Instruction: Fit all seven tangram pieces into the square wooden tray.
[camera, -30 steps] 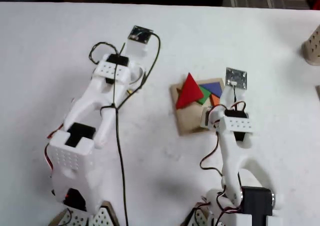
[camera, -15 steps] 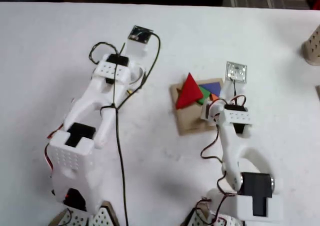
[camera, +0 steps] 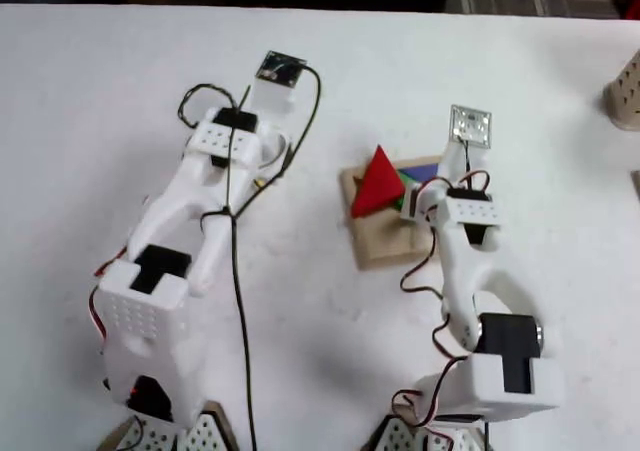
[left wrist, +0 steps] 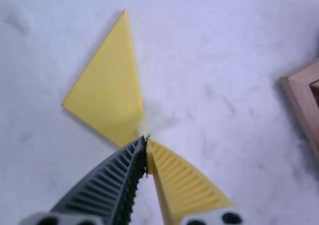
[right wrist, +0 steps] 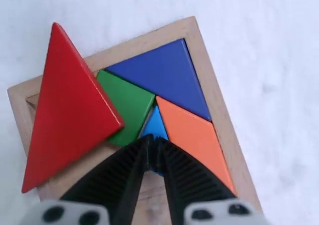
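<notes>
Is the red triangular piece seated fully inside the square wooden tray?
No, the red triangular piece lies across the square wooden tray's rim, poking beyond it.

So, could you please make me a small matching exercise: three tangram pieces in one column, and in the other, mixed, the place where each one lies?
Pieces:
1. red triangle
2. yellow triangle
3. orange piece

Places:
A. flat inside the wooden tray
B. on the table, at the tip of the left end effector
C. lying across the tray's rim, partly sticking out

Pairs: 1-C, 2-B, 3-A.
</notes>
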You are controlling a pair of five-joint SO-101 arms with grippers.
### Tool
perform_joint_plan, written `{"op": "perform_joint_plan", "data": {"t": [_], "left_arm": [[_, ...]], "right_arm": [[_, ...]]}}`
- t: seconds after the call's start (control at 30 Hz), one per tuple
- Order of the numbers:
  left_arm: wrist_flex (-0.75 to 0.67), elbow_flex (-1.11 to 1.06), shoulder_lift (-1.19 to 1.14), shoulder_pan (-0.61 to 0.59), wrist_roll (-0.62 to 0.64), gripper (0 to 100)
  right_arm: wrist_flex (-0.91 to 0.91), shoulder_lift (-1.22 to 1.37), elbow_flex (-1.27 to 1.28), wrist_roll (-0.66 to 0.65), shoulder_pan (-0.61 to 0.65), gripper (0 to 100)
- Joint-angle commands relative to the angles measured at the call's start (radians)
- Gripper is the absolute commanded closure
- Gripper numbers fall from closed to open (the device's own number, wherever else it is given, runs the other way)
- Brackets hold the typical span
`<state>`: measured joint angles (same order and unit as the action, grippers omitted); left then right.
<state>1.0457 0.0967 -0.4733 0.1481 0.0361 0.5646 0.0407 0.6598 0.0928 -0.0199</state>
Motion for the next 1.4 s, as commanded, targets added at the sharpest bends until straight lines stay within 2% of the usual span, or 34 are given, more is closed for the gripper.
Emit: {"op": "perform_joint_plan", "data": {"t": [0.0, 0.2, 0.33, 0.53, 0.7, 0.97, 1.2, 1.37], "left_arm": [[0.005, 0.035, 0.010, 0.005, 0.005, 97], [0.003, 0.035, 0.010, 0.005, 0.003, 97], [-0.015, 0.037, 0.010, -0.002, 0.003, 97], [-0.040, 0.037, 0.016, -0.036, 0.008, 97], [-0.040, 0.037, 0.018, -0.041, 0.009, 97], [-0.041, 0.037, 0.018, -0.039, 0.005, 97], [-0.054, 0.037, 0.012, -0.038, 0.005, 97], [-0.054, 0.037, 0.012, -0.038, 0.005, 97]], "right_arm": [[-0.012, 0.001, -0.041, -0.003, 0.008, 98.1], [0.048, -0.045, -0.098, -0.003, 0.024, 98.1], [0.108, -0.116, -0.132, 0.063, 0.036, 97.8], [0.102, -0.143, -0.161, 0.080, 0.173, 97.8], [0.068, -0.013, -0.275, 0.080, 0.248, 98.0], [0.105, 0.257, -0.465, 0.071, 0.225, 98.1], [0.226, 0.245, -0.459, 0.023, 0.225, 98.1], [0.237, 0.177, -0.400, 0.026, 0.225, 98.1]]}}
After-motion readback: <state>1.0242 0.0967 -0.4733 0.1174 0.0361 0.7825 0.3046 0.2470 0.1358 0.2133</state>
